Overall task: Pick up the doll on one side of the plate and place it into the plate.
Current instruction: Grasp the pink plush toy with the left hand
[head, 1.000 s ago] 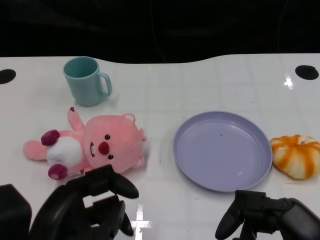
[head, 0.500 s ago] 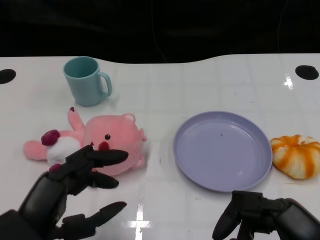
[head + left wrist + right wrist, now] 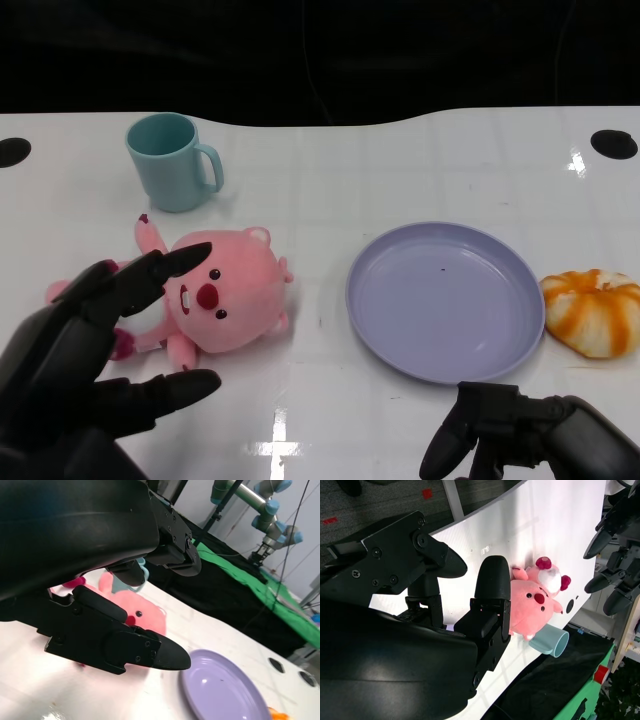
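Pink doll [image 3: 215, 300] half hidden behind spread left hand [image 3: 75, 350] fingers [image 3: 160, 268].

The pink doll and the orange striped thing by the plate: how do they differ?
The pink doll is a plush animal with a face and limbs, lying on the plate's left; the orange striped thing is a rounded, faceless lump on its right, touching the rim. The doll looks larger. Both rest on the white table, outside the plate.
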